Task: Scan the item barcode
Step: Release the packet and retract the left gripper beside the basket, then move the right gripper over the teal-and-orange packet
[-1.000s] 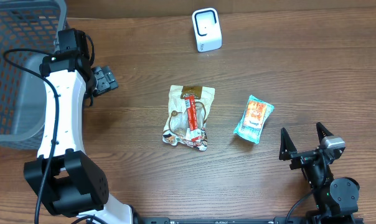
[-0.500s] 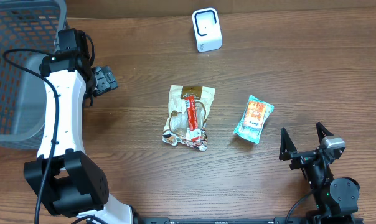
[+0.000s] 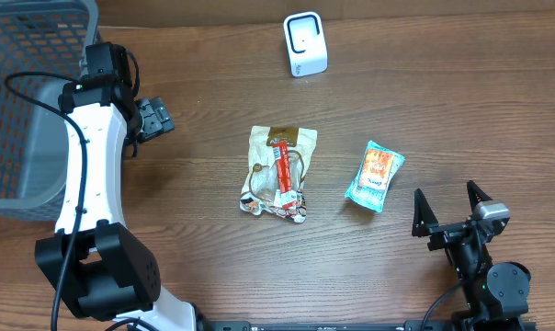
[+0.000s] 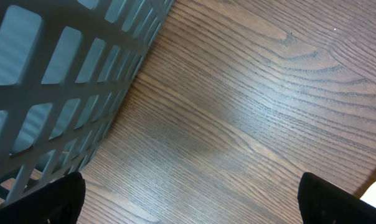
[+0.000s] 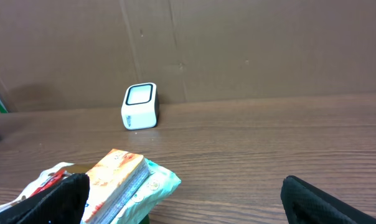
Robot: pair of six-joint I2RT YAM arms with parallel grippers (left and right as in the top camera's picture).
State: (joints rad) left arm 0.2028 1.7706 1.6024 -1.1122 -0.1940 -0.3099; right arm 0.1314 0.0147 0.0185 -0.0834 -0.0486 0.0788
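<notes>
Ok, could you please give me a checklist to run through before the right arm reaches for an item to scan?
1. Right gripper open and empty: ok.
2. Left gripper open and empty, beside the grey mesh plastic basket: ok.
3. Teal and orange flat packet lying free on the table, apart from the beige pouch with a red stripe: ok.
4. White box-shaped scanner upright, nothing in front of it: ok.
5. Where the barcode sits on the packet: cannot tell.
</notes>
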